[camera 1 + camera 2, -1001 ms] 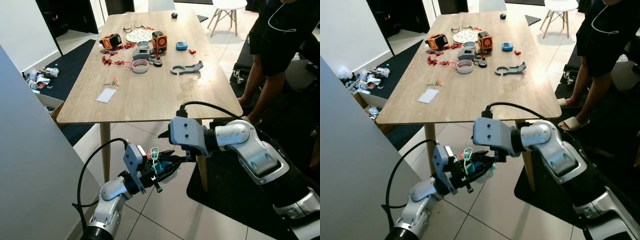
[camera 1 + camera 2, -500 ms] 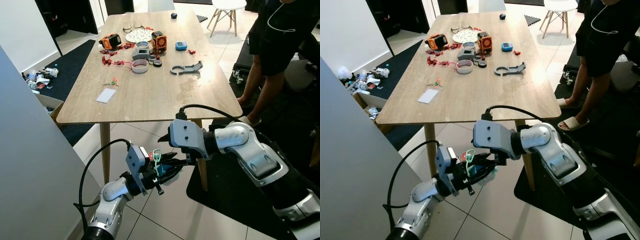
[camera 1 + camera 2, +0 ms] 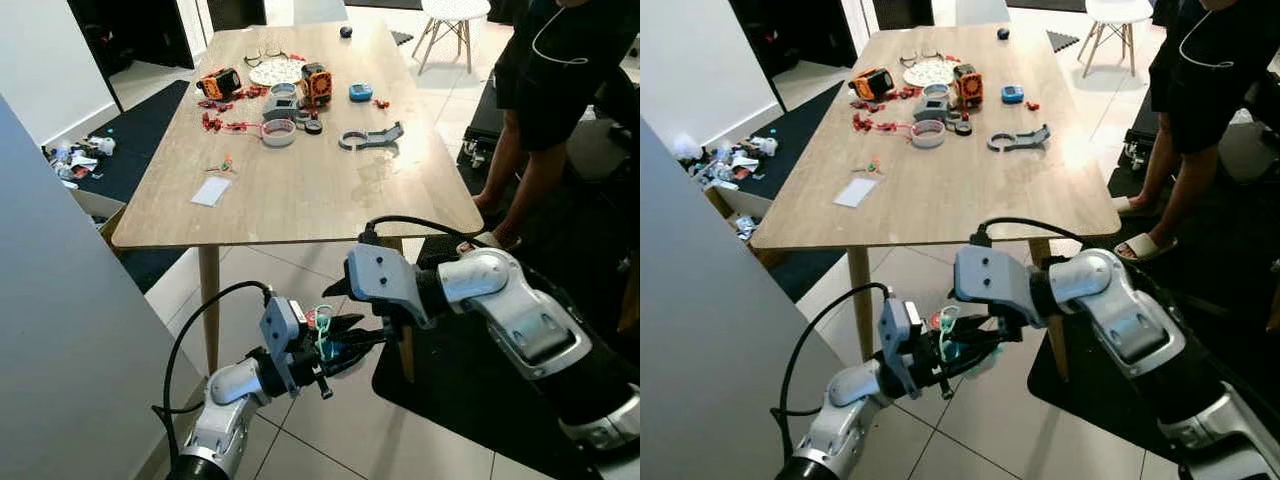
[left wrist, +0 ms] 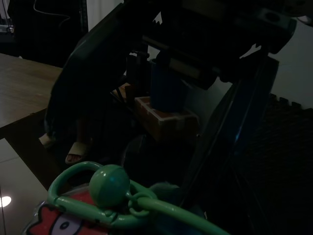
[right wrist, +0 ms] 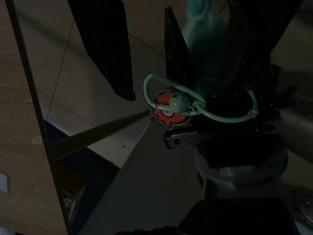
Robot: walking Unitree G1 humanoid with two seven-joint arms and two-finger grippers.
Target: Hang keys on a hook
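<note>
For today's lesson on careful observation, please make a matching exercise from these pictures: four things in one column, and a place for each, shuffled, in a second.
Things
1. keyring
2. white card
3. person
4. white stool

Places
A. standing at the table's right side
B. between the two tools, below the table's near edge
C. on the floor beyond the table's far end
D. flat on the wooden table, near its left edge

Pairs: 1-B, 2-D, 3-A, 4-C
</note>
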